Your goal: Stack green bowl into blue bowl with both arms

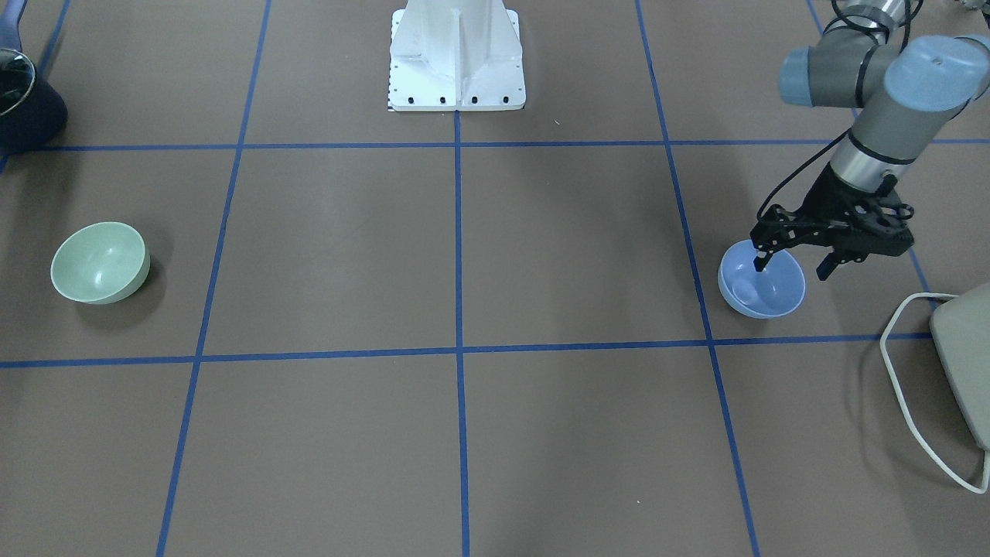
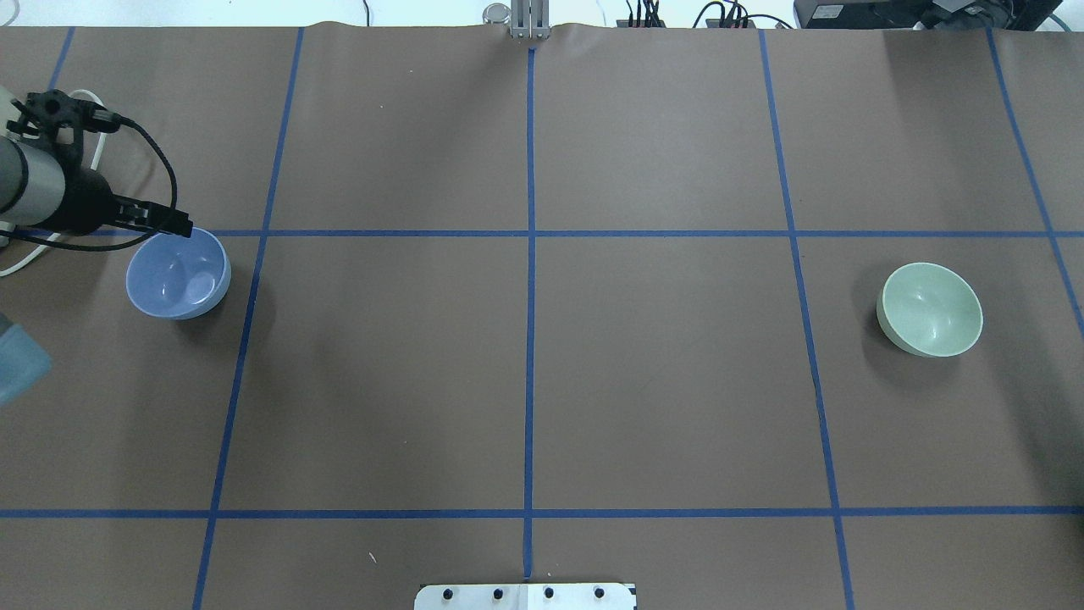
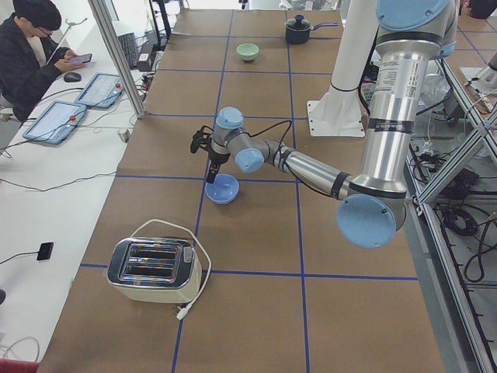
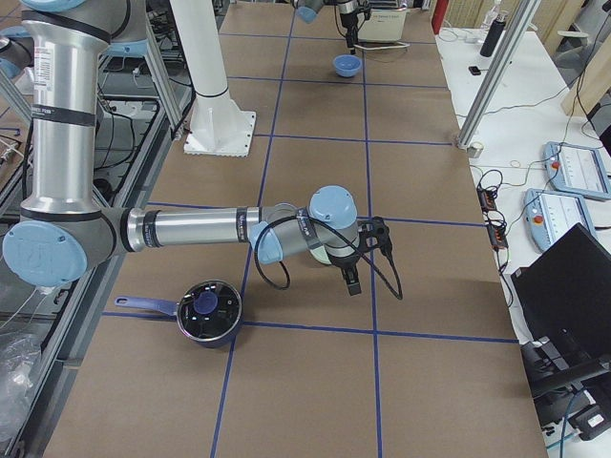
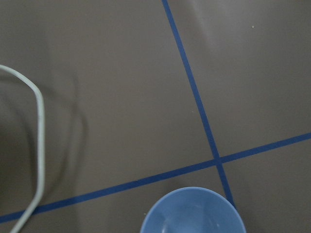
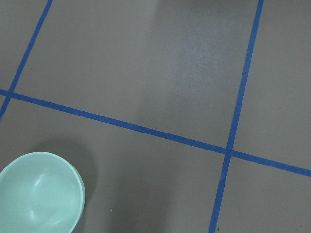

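The blue bowl (image 1: pixel 762 290) stands upright on the table on my left side; it also shows in the overhead view (image 2: pixel 179 274) and at the bottom of the left wrist view (image 5: pixel 193 213). My left gripper (image 1: pixel 793 267) is open just above its rim, one finger over the inside and one outside. The green bowl (image 1: pixel 100 261) stands upright far on my right side and shows in the right wrist view (image 6: pixel 39 194). My right gripper (image 4: pixel 351 277) hangs beside the green bowl and shows only in the exterior right view; it is open.
A toaster (image 1: pixel 967 363) with a white cord (image 1: pixel 897 371) stands close to the blue bowl. A dark pot (image 4: pixel 205 310) sits near the green bowl. The white pedestal (image 1: pixel 456 58) stands at the robot's side of the table. A person (image 3: pixel 31 54) sits beyond the table.
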Controlling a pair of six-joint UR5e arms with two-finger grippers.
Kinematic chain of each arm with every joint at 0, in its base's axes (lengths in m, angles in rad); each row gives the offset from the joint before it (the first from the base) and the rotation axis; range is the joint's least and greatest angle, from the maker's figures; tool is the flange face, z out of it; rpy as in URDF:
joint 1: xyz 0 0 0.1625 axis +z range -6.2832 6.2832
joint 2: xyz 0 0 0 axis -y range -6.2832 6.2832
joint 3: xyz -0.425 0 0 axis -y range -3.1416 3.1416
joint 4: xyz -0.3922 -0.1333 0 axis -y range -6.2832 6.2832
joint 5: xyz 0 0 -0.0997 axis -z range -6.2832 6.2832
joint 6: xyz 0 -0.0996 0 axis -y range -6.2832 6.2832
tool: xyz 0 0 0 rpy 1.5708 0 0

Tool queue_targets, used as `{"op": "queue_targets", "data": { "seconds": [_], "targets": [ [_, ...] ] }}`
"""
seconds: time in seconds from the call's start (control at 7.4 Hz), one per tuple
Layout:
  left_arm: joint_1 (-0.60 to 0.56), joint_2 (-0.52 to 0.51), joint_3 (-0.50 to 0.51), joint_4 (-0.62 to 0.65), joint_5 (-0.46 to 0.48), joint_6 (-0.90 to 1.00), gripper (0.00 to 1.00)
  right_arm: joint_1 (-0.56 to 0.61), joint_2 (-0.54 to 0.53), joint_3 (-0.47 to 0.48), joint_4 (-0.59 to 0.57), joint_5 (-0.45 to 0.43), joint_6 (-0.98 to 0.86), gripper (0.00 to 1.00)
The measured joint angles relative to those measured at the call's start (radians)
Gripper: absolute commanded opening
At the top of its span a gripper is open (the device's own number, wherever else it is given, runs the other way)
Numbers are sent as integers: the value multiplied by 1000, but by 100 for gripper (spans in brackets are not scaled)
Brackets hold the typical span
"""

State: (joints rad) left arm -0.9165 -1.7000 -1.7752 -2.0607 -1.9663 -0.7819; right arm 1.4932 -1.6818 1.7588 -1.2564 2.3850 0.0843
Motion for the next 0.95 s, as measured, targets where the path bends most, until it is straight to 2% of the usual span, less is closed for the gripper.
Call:
{"op": "queue_targets", "data": {
  "seconds": [0.14,0.41,0.54,0.68,0.81,0.95],
  "targets": [
    [39,-14,12,-2,21,-10,76,0,-1,-1,0,-1,0,100],
    [96,-27,25,-1,35,-10,61,-1,-3,-3,0,-3,0,100],
    [111,-29,32,0,39,-7,50,-1,-4,-4,0,-4,0,100],
    [119,-30,38,0,43,-4,45,-1,-4,-5,0,-5,1,100],
    [124,-30,44,0,45,-3,35,-1,-4,-6,0,-6,1,100],
    [127,-30,50,1,45,-2,22,-1,-4,-7,0,-6,1,100]
  ]
}}
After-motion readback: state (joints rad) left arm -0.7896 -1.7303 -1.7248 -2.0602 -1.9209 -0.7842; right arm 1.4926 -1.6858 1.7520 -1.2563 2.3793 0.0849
